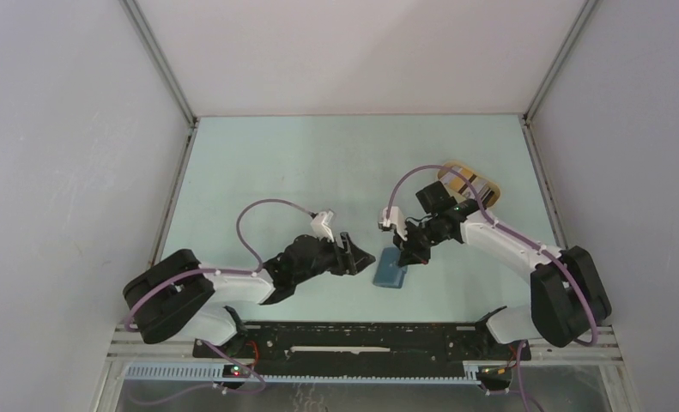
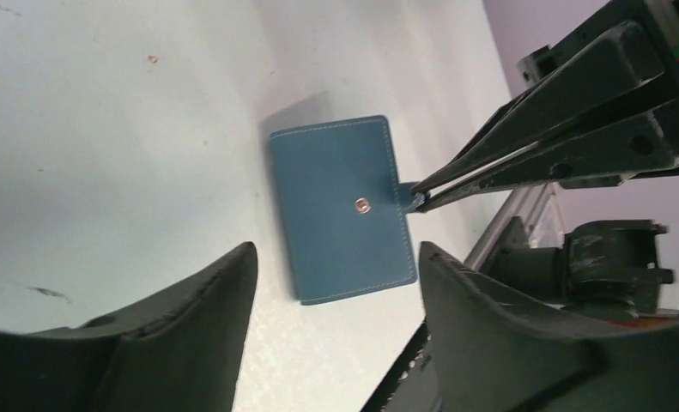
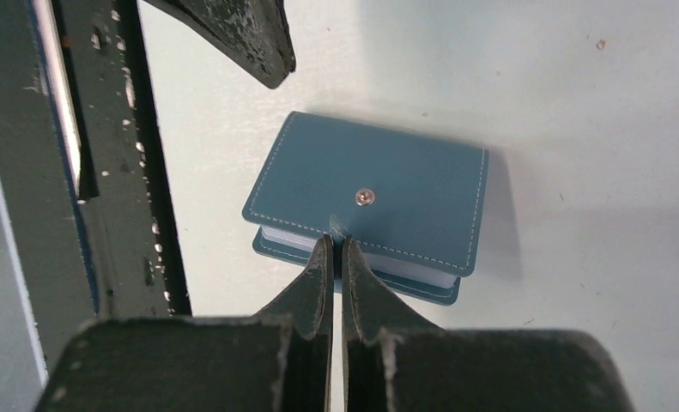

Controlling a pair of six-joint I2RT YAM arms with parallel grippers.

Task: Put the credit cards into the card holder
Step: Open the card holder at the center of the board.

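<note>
The card holder (image 1: 389, 273), a teal-blue wallet, lies folded shut on the table between both arms, its snap stud (image 3: 365, 197) facing up. My right gripper (image 3: 336, 240) is shut on the small snap tab (image 2: 407, 196) at the wallet's edge, its two fingers pressed together. In the top view this right gripper (image 1: 417, 255) sits at the wallet's far right corner. My left gripper (image 2: 336, 249) is open just left of the card holder (image 2: 340, 206), holding nothing and not touching it. I cannot make out the credit cards.
A tan oval tray (image 1: 481, 184) with dark bands on it stands at the back right, partly behind the right arm. The black base rail (image 1: 361, 348) runs along the near table edge, close to the wallet. Grey walls close in the left, right and back.
</note>
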